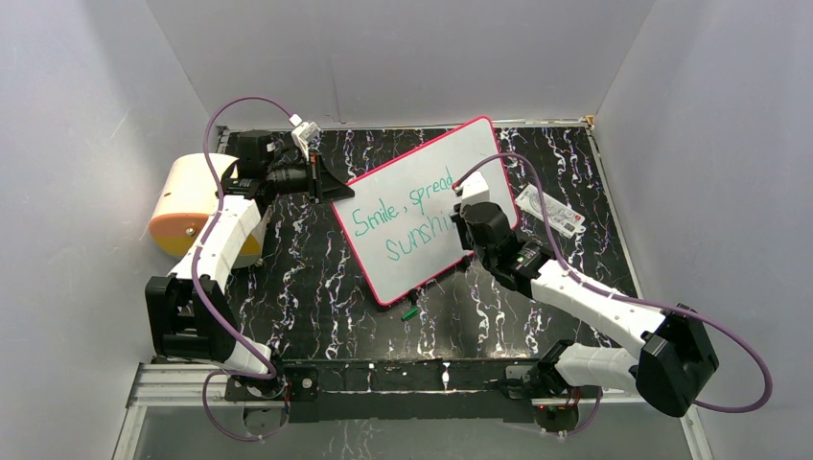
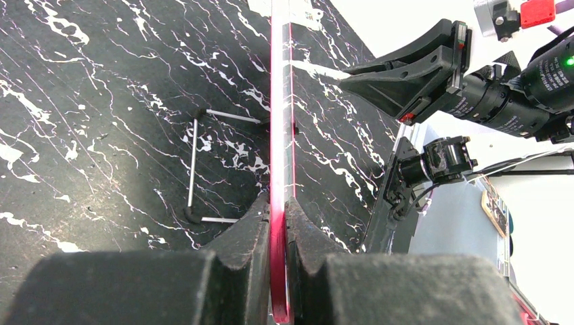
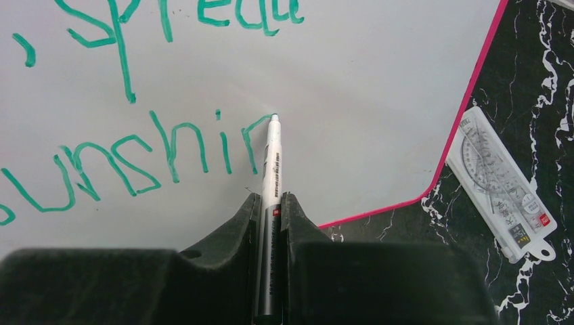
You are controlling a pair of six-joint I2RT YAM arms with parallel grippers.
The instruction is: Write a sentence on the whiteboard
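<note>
The whiteboard [image 1: 412, 206], white with a pink-red rim, lies tilted on the black marbled table. Teal writing [image 1: 403, 216] on it reads "Smile, spread" and below it "sunshi" with a part-drawn letter. My left gripper [image 1: 331, 187] is shut on the board's left rim [image 2: 279, 203], seen edge-on between the fingers. My right gripper [image 1: 470, 225] is shut on a silver marker [image 3: 271, 183]. The marker's tip [image 3: 274, 118] touches the board at the end of the second line [image 3: 135, 159].
A white plastic ruler packet with a red mark [image 1: 551, 213] lies right of the board, also in the right wrist view [image 3: 504, 183]. A green marker cap [image 1: 409, 312] lies below the board. A cream and orange roll [image 1: 187, 201] stands at the left. The board's wire stand [image 2: 203, 166] is behind it.
</note>
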